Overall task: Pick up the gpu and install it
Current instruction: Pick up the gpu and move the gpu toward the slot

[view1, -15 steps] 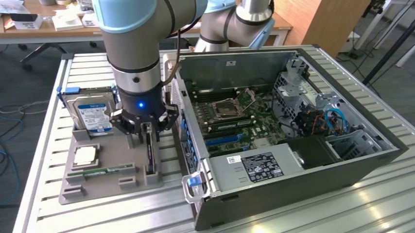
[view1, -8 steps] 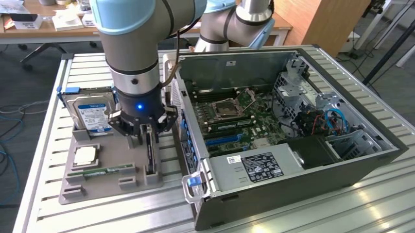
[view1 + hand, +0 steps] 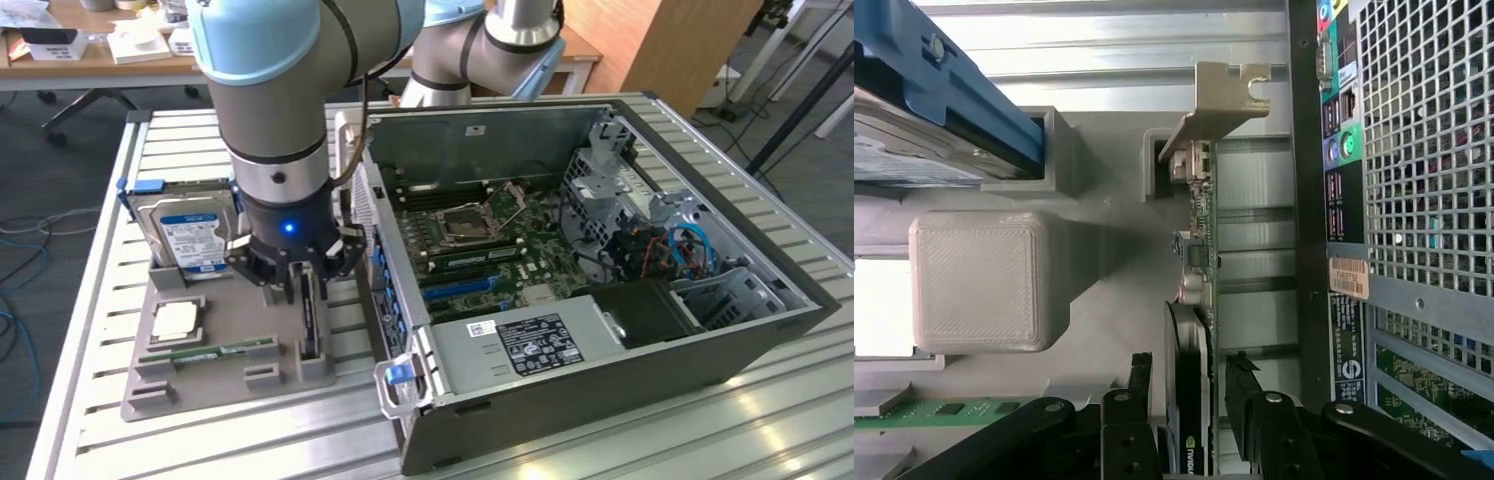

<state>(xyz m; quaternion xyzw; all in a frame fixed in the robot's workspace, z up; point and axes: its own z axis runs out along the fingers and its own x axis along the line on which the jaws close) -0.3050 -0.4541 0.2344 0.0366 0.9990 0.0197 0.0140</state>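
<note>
Robotics lab; robot arm (image 3: 274, 100), slatted bench (image 3: 747, 420), desks (image 3: 107, 65)

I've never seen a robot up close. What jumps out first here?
The big pale-blue robot arm at the exterior view's left, its open gripper straddling the gpu, which stands on edge in a grey tray. To the exterior view's right lies an opened computer case, its green motherboard exposed.

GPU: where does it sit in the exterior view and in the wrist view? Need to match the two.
Exterior view: the gpu stands on edge in the gray holder, under the tool, just to the exterior view's left of the case.
Wrist view: the gpu is seen edge-on, straddled by the open tool, with its silver bracket at the far end.
Shared landmark: the hard drive.
</note>
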